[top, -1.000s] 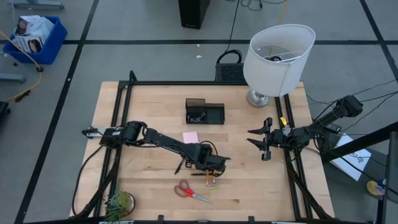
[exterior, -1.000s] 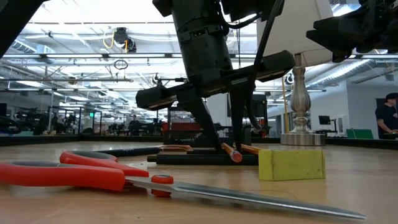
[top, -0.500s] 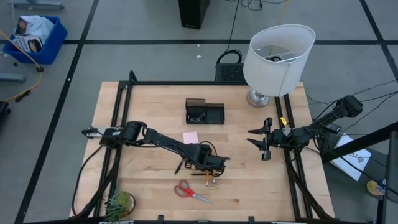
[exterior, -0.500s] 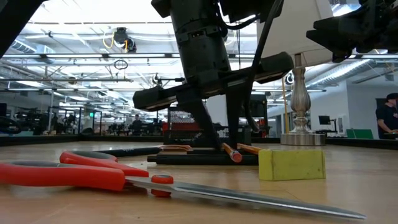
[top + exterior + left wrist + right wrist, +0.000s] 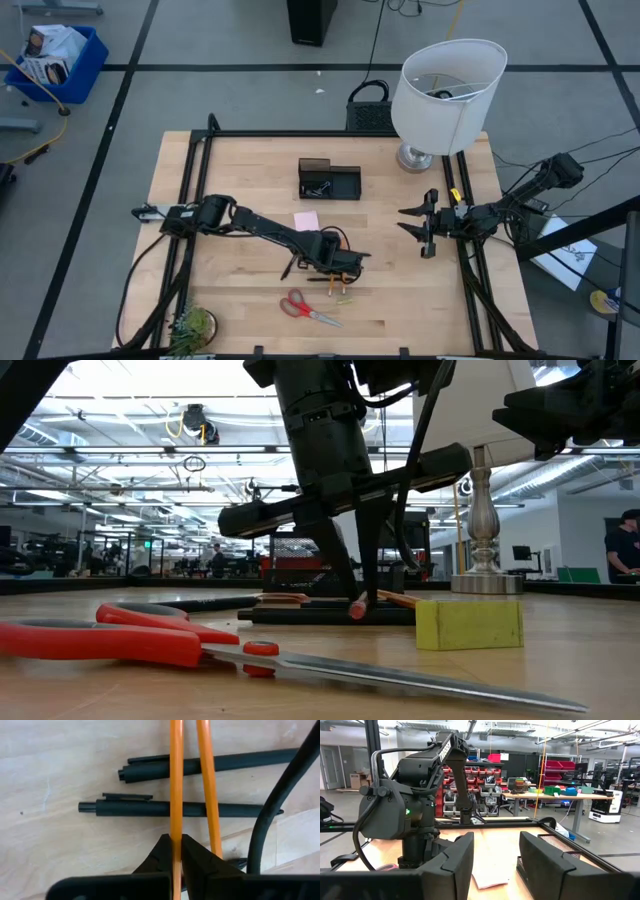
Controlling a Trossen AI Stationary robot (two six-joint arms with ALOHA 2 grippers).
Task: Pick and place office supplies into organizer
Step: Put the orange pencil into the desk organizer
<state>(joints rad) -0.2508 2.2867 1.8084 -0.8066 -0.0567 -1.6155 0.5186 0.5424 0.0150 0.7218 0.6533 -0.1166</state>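
Observation:
My left gripper (image 5: 340,272) is down at the table's middle near side, shut on one of the two orange pencils (image 5: 175,780). The second pencil (image 5: 206,785) lies right beside it; both cross two black pens (image 5: 190,809). Red-handled scissors (image 5: 308,308) lie flat nearer the near edge and fill the low view's foreground (image 5: 150,640). A pink sticky-note pad (image 5: 306,220) lies between the gripper and the black organizer (image 5: 328,180). My right gripper (image 5: 424,226) hangs open over the table's right side, touching nothing. My left gripper pinches one orange pencil's shaft (image 5: 175,827) between its two fingertips (image 5: 192,851). The fingers come from above, pointing down, and lie across the pencil. The pencil stays low at the table, its pink eraser end (image 5: 357,608) just in front of the fingers.
A yellow block (image 5: 468,624) sits on the table beside the pencils. A white lamp (image 5: 445,90) stands at the far right corner, and a small green plant (image 5: 190,325) at the near left corner. Black rails (image 5: 470,260) frame the table's sides.
My left gripper has shut on the one pencil: in the low view its fingertips stood apart before and now meet on the pencil. That pencil's eraser end has shifted a little sideways between the fingers. The right arm has kept still.

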